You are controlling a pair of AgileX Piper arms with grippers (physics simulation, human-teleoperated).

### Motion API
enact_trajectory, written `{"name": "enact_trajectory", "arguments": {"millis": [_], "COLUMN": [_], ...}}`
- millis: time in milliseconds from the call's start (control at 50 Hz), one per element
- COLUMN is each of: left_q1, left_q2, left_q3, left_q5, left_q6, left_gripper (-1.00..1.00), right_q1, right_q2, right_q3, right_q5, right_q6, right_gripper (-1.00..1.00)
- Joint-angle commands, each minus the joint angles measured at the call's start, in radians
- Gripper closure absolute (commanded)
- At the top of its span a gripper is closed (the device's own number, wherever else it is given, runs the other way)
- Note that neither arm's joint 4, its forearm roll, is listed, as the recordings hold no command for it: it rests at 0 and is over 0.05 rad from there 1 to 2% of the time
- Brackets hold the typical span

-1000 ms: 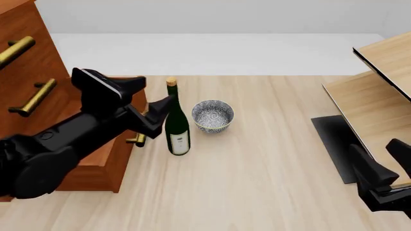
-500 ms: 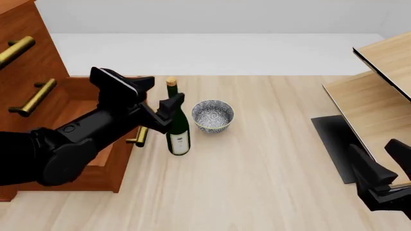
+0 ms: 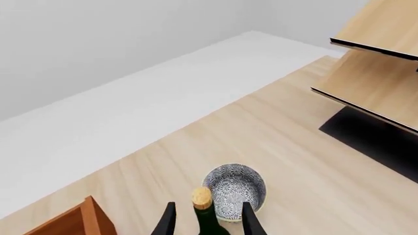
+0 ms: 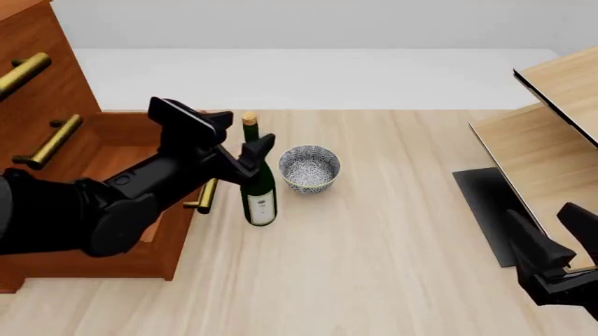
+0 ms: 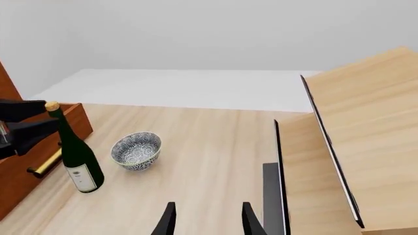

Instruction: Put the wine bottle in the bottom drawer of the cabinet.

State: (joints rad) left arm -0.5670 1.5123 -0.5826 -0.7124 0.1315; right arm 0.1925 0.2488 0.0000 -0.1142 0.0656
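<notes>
Your left gripper (image 4: pixel 245 147) is spread wide, fingers flanking the neck of the one wine bottle (image 4: pixel 257 183), not clamped. That bottle stands upright beside the pulled-out bottom drawer (image 4: pixel 140 203), with one bowl (image 4: pixel 309 169) beside it. Your right gripper (image 5: pixel 205 220) hangs apart, fingers parted.

A pale wood table (image 4: pixel 374 266) meets a white floor (image 4: pixel 318 77) and plain grey wall (image 4: pixel 309 21); a light-wood shelf unit (image 4: pixel 551 140) stands right, on seemingly a dark mat (image 4: pixel 481 203).
</notes>
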Motion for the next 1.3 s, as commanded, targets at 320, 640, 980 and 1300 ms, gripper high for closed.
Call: {"name": "enact_trajectory", "arguments": {"millis": [320,640,980,1300], "left_q1": [0.014,0.014,0.013,0.022], "left_q2": [0.063,0.091,0.067,0.012], "left_q3": [-0.015,-0.027,-0.033,-0.006], "left_q5": [-0.03,-0.03,-0.006,0.013], "left_q6": [-0.034,-0.055,-0.073,-0.088], "left_gripper": [-1.0,-1.0,1.0,1.0], "right_q1": [0.0,0.002,0.002,0.004], "right_q2": [0.008,0.014,0.041,0.034], "right_q3": [0.0,0.0,0.0,0.0], "right_q5": [0.0,-0.001,-0.028,-0.026], "right_q6": [0.004,0.002,-0.001,-0.002], "right_gripper": [-1.0,-1.0,-1.0,-1.0]}}
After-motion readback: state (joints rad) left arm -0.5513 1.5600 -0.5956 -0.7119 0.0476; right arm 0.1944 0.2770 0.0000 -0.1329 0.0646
